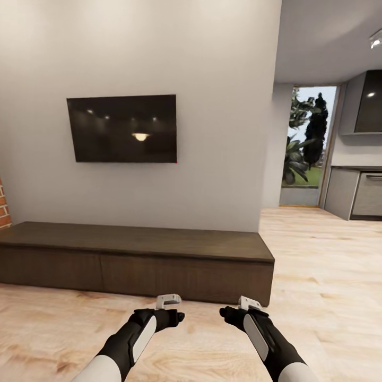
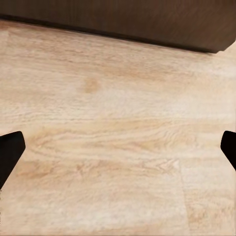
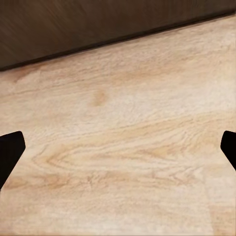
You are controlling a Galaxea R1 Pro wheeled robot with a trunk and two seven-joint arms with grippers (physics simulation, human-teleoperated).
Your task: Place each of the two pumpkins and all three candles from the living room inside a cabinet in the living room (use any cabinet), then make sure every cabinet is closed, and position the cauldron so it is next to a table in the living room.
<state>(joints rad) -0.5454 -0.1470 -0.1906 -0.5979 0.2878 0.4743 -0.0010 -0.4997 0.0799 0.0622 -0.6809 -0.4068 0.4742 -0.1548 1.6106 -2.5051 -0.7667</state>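
The long, low dark-brown cabinet (image 1: 138, 254) stands against the white wall straight ahead, its flat top bare and its drawer fronts flush. My left gripper (image 1: 168, 317) and right gripper (image 1: 236, 317) hang side by side over the wood floor just in front of it. The left gripper (image 2: 118, 150) is open, with bare floor between its black fingers (image 2: 10, 155), and the cabinet's base (image 2: 123, 19) lies beyond. My right gripper (image 3: 118, 150) is open too, empty, facing the cabinet front (image 3: 98, 24). The pumpkins, candles, cauldron and table are out of view.
A dark television (image 1: 122, 128) hangs on the wall above the cabinet. A brick wall edge (image 1: 3, 204) shows at far left. To the right, light wood floor (image 1: 318, 265) runs to grey kitchen units (image 1: 353, 193) and a glass door (image 1: 307, 148).
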